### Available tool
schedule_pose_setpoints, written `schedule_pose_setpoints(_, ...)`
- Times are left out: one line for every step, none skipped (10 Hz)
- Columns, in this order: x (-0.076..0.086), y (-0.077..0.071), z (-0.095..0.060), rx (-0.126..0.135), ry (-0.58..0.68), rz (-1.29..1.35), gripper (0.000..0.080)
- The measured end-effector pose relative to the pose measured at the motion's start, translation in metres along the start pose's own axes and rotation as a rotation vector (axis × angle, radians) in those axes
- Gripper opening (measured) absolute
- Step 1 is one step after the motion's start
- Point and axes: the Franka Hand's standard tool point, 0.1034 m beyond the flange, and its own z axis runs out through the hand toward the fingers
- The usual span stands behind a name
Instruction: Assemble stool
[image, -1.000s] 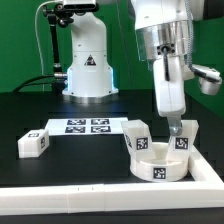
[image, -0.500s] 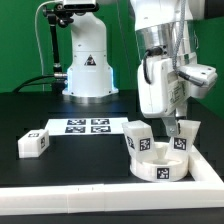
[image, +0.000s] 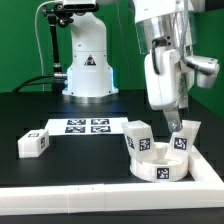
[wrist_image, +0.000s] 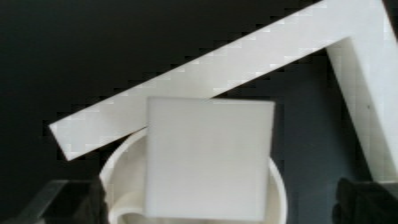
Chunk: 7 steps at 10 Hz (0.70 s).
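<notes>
The white round seat (image: 160, 166) lies at the exterior view's right, inside the corner of the border wall. Two white tagged legs stand on it, one at the left (image: 138, 135) and one at the right (image: 183, 137). A third leg (image: 33, 142) lies loose at the exterior view's left. My gripper (image: 177, 121) hangs just above the right leg. In the wrist view the leg (wrist_image: 208, 158) stands on the seat (wrist_image: 119, 180) between my dark fingers (wrist_image: 64, 203), which are spread wide and apart from it. The gripper (wrist_image: 214, 206) is open.
The marker board (image: 87, 126) lies flat behind the middle of the table. The long white L-shaped wall (image: 70, 194) runs along the front and up the right side, and also shows in the wrist view (wrist_image: 231, 75). The robot base (image: 88, 65) stands at the back.
My wrist has turned about its vertical axis and risen slightly from the right leg. The legs and seat have not visibly moved.
</notes>
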Motion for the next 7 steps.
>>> schedule_pose_setpoints(0.0007, 0.0004, 0.0015, 0.000, 0.001, 0.000, 0.0647)
schedule_pose_setpoints(0.0011, 0.0012, 0.0030, -0.002, 0.003, -0.007, 0.0649)
schedule_pose_setpoints(0.0014, 0.0010, 0.0030, -0.002, 0.005, -0.114, 0.0649)
schedule_pose_setpoints(0.0015, 0.0013, 0.0032, -0.005, 0.005, -0.201, 0.0649)
schedule_pose_setpoints(0.0007, 0.0043, 0.0022, -0.048, 0.015, -0.362, 0.0649)
schedule_pose_setpoints(-0.0022, 0.0009, -0.0009, -0.049, 0.016, -0.459, 0.0649)
schedule_pose_setpoints(-0.0036, 0.0000, -0.0021, -0.049, 0.013, -0.526, 0.0649)
